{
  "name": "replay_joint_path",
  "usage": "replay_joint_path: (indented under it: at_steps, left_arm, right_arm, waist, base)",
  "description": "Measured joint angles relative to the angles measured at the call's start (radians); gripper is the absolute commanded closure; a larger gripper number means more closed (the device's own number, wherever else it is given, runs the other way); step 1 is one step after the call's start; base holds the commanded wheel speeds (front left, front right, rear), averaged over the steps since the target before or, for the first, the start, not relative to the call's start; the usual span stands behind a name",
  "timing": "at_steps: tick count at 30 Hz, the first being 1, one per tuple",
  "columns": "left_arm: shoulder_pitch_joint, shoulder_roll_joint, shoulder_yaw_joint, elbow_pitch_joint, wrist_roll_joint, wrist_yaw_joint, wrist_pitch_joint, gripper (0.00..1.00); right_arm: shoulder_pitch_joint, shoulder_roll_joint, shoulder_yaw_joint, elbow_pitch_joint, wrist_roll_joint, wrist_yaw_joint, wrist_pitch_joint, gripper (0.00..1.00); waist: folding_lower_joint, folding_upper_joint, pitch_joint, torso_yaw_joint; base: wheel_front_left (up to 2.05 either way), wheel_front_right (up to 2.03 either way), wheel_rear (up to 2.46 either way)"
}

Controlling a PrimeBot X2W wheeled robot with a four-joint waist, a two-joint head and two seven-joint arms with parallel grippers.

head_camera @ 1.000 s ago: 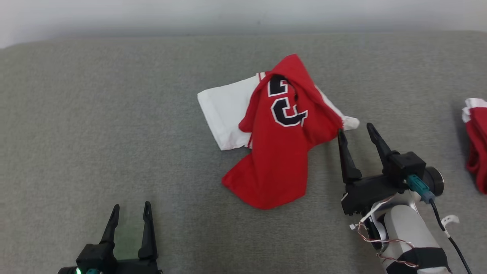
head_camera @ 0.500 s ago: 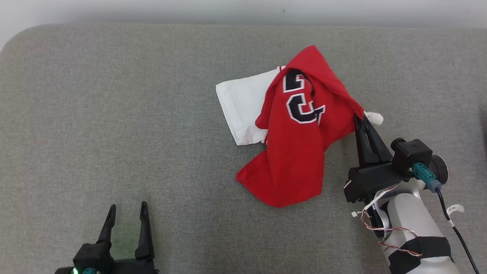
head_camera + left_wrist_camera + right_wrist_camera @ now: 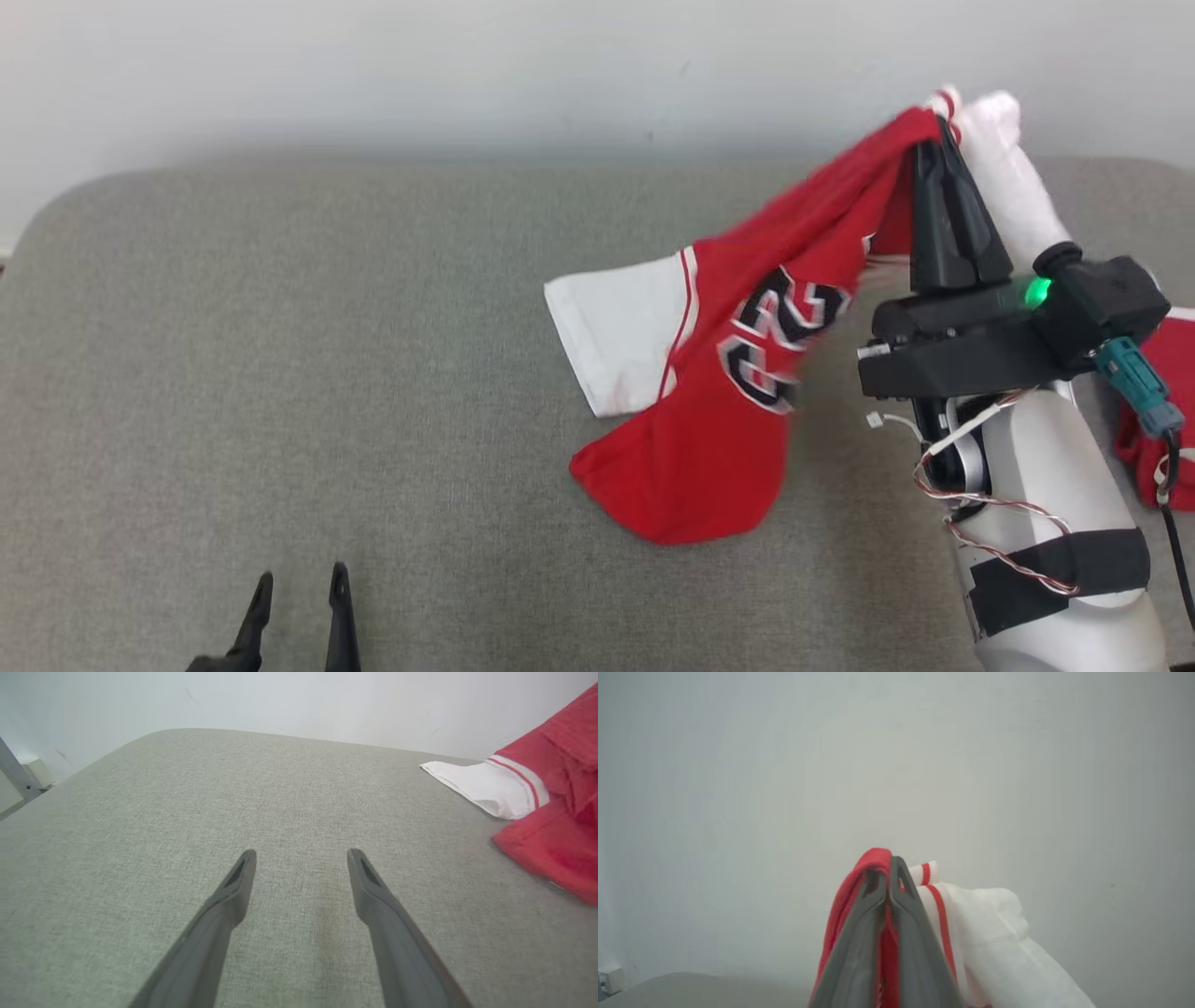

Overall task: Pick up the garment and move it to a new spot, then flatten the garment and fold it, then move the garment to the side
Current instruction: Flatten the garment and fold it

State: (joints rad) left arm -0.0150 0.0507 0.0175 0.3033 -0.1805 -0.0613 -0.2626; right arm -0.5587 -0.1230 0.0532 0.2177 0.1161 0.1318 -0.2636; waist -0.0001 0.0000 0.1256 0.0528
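A: Where is the jersey (image 3: 738, 392)?
B: Half in the air. Its red lower end and a white part lie on the grey cushion (image 3: 280, 373), right of the middle. The rest slopes up toward the far right corner.
A: What holds it up?
B: The right gripper (image 3: 936, 145), fingers clamped together on a red fold, with white cloth bunched just beside them.
A: And the left gripper (image 3: 301, 577)?
B: At the near edge, left of the middle, fingers spread with nothing between them, well apart from the jersey.
A: Anything else?
B: A second red cloth (image 3: 1137, 446) at the right edge, partly hidden by the right arm.
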Motion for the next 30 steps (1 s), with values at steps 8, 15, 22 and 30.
replay_joint_path:
  at_steps: [8,15,22,30]
  left_arm:
    - [0.038,0.0,0.013,0.007,0.002,-0.009,0.0,0.0]
    - [0.054,0.0,0.008,0.007,-0.005,-0.011,0.0,0.0]
    - [0.045,0.0,-0.001,0.009,-0.007,-0.017,0.0,0.0]
    - [0.014,0.0,-0.009,0.012,-0.007,-0.019,0.0,0.0]
  right_arm:
    - [-0.032,-0.001,-0.001,-0.072,-0.022,0.0,0.0,1.0]
    - [0.114,-0.02,-0.132,0.064,-0.086,0.0,0.0,1.0]
    - [0.249,-0.026,-0.318,0.191,-0.164,0.0,0.0,0.57]
    - [0.27,0.006,-0.311,0.196,-0.176,0.0,0.0,0.0]
  waist:
    - [-0.0001,0.0,-0.089,-0.018]
    - [0.0,0.0,-0.092,-0.019]
    - [0.0,0.0,-0.066,-0.03]
    - [0.0,0.0,-0.041,-0.065]
  base:
    - [0.0,0.0,0.0]
    - [0.0,0.0,0.0]
    - [0.0,0.0,0.0]
    - [0.0,0.0,0.0]
